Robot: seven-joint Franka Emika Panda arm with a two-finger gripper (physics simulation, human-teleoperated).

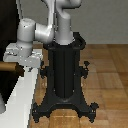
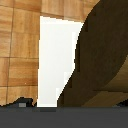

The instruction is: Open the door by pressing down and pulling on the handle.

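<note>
Jaws first: we cannot tell whether they are released or clenched. In the exterior view the gripper (image 1: 25,61) hangs from the grey arm at the exterior view's left, and its fingers are lost against the white frame (image 1: 20,95) below it. In the wrist view only a dark blurred strip of the gripper's underside runs along the lower edge, with no clear gap visible.

We see the handle (image 1: 10,66) as a short tan bar jutting from the door (image 1: 9,47), a dark panel at the far left edge of the exterior view. The bar's free end lies just beside the gripper body, at about the same height or slightly under it; whether they touch we cannot tell.

In the wrist view the handle (image 2: 102,55) fills much of the picture as a large brown rounded cylinder, very close to the camera and right by the gripper. Behind it stands a white strip of frame (image 2: 57,60), and beyond that a wooden floor (image 2: 17,45) of light brown planks.

We also see the robot's black pedestal (image 1: 65,75) at centre in the exterior view, standing on the same wooden floor, well apart from the door.
</note>
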